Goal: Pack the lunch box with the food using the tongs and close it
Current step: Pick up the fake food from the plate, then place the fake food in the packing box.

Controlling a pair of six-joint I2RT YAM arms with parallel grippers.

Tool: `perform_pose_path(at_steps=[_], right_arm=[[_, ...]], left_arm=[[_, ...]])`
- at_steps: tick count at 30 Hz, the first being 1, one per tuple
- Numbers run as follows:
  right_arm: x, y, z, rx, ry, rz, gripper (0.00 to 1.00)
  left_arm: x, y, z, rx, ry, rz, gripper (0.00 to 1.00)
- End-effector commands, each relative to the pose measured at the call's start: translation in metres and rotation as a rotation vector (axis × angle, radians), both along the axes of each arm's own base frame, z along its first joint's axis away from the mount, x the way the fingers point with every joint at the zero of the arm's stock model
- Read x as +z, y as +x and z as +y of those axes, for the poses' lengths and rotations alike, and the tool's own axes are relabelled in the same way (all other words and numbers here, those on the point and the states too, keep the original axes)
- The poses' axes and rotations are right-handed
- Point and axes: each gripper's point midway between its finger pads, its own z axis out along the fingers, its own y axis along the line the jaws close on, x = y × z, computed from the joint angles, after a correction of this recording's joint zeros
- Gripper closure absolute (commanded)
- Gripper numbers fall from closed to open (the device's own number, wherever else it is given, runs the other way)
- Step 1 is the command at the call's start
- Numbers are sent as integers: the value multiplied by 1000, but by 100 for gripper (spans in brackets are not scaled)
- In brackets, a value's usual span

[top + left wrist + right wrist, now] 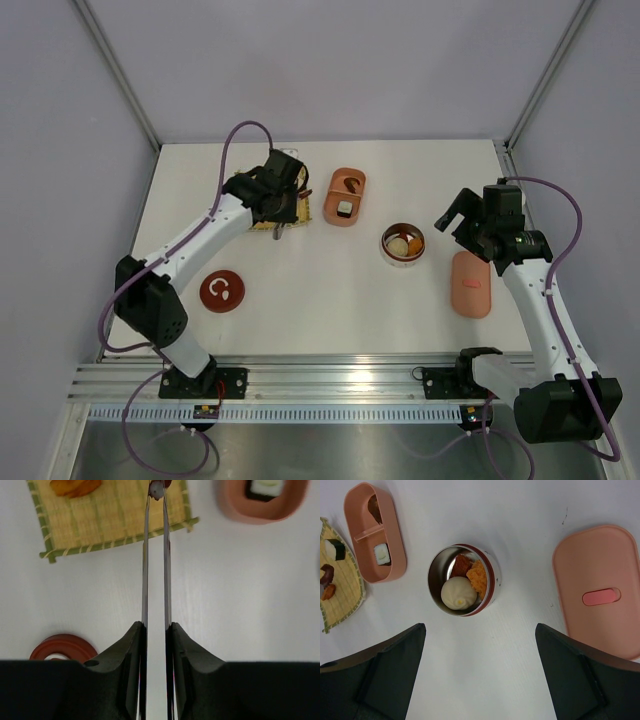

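L jaws clamped on the tongs (145, 580), tong tips pinching a small food piece (156, 489) over the yellow mat (115, 525). R jaws spread wide, holding nothing, just right of the round steel tin (492, 575). Pink lunch box (399, 565) sits on table btwn mat and tin.

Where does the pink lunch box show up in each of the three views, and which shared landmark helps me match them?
Top external: the lunch box lies above the centre, right of the left arm's wrist.
Left wrist: the lunch box is in the top right corner, cut off by the frame.
Right wrist: the lunch box is at the top left.
Landmark: the yellow mat lies just left of it in all three views.
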Motion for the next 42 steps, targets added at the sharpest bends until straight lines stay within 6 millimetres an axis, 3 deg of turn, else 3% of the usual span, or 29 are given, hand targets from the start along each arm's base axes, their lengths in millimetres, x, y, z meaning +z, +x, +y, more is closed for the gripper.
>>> perform_pose_path(at_steps=[1, 3, 4, 5, 7, 8, 24, 27, 28, 30, 36, 41, 42], right_arm=[[6, 3, 2, 8, 11, -27, 1], [7, 3, 1, 6, 4, -30, 0], [7, 3, 0, 7, 3, -30, 1], [7, 3, 0, 4, 2, -27, 1], [7, 2, -1, 3, -2, -24, 0], [7, 2, -1, 2, -3, -23, 1], [1, 8, -2, 0, -8, -6, 1], [1, 8, -2, -3, -10, -3, 0], [0, 7, -2, 0, -9, -2, 1], [0, 7, -2, -3, -8, 0, 0], [0, 4, -2, -4, -9, 1, 1], [-4, 0, -4, -8, -14, 13, 1], [-4, 0, -3, -7, -11, 15, 1]], left_arm=[[48, 25, -59, -115, -135, -105, 88], [54, 34, -75, -135, -157, -116, 88], [45, 39, -83, -143, -149, -98, 88], [59, 47, -91, -148, -170, -126, 88], [50, 55, -98, -151, -156, -104, 88], [58, 59, -101, -153, -166, -120, 89], [29, 91, -121, -154, -130, -104, 87], [21, 93, -121, -152, -117, -92, 68], [20, 93, -121, -150, -114, -92, 57], [19, 93, -120, -149, -112, -88, 54], [29, 87, -117, -151, -120, -97, 51], [61, 74, -115, -167, -145, -152, 56], [74, 69, -115, -172, -154, -177, 56]])
